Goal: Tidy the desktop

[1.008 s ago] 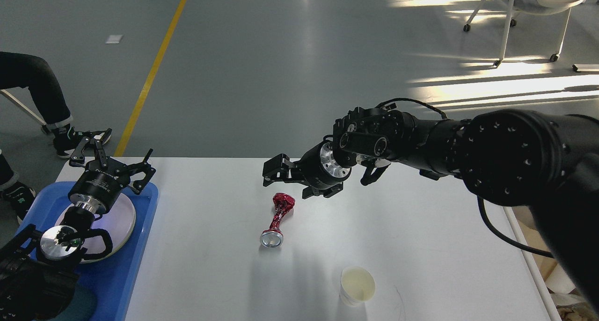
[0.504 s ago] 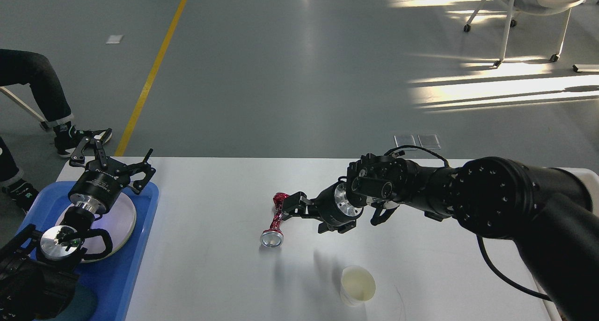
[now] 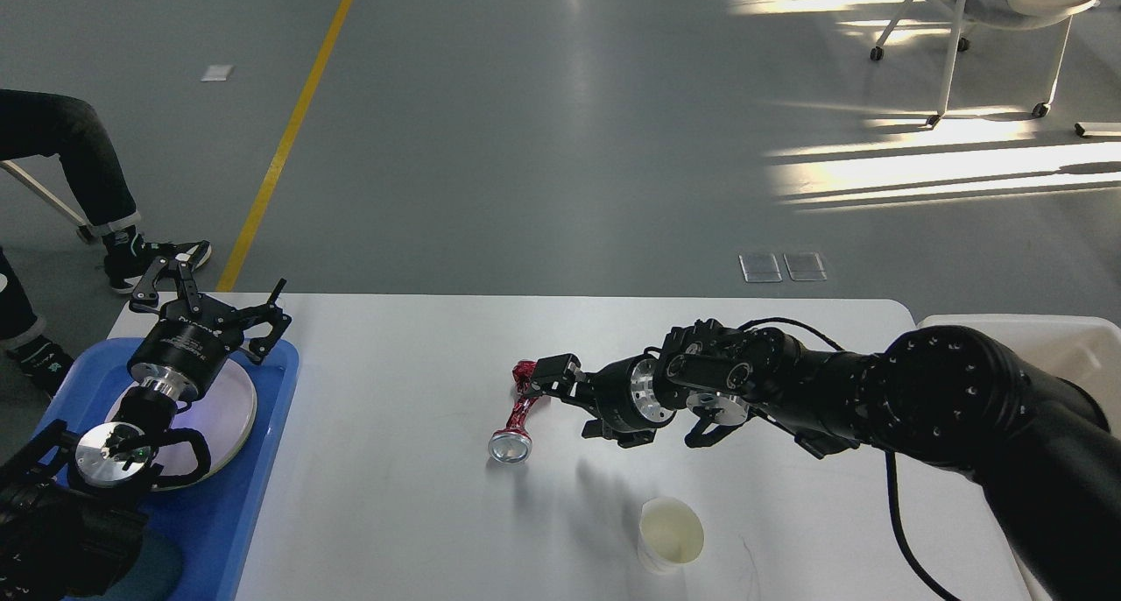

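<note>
The desktop [image 3: 394, 496] is a wide white tabletop. On its middle lies a crushed red can [image 3: 517, 419], its silver end facing me. My right gripper [image 3: 550, 377] is still in the air by the can's far crumpled end and covers most of it; its fingers are dark and side-on, so their gap is not readable. A white paper cup [image 3: 670, 535] stands upright near the front edge, right of the can. My left gripper [image 3: 219, 284] hovers open over the blue tray [image 3: 254, 496] at the left, holding nothing.
A white round plate [image 3: 235, 408] lies in the blue tray under my left arm. A white bin [image 3: 1082, 342] sits off the table's right edge. A seated person's legs [image 3: 70, 163] are at the far left, beyond the table.
My right arm has swung down and forward above the table toward the can's far end. The can and cup have stayed put. The left arm has not moved.
</note>
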Robot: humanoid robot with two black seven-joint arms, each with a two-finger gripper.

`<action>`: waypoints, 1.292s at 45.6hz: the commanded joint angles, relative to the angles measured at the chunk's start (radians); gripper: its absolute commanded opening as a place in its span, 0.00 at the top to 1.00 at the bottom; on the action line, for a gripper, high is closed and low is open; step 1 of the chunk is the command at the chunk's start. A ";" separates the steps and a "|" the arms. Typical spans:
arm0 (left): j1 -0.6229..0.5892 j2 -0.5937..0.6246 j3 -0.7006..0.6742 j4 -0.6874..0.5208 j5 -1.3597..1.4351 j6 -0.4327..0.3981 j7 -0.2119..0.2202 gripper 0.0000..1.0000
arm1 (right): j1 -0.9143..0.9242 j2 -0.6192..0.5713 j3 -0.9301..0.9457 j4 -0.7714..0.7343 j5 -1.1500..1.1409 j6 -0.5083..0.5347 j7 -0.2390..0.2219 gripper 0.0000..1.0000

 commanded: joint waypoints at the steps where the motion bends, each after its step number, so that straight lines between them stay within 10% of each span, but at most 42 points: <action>1: 0.000 0.000 0.000 0.000 0.000 0.000 -0.001 0.04 | 0.003 -0.016 0.008 0.017 0.002 0.005 -0.001 0.00; 32: 0.000 0.000 0.000 0.000 0.000 0.000 0.000 0.04 | 0.348 -0.226 -0.212 0.575 -0.437 0.097 -0.001 0.00; 59: 0.000 0.000 0.000 0.000 0.000 0.000 0.000 0.04 | 0.269 -0.202 -0.274 0.544 -0.529 0.042 -0.001 0.03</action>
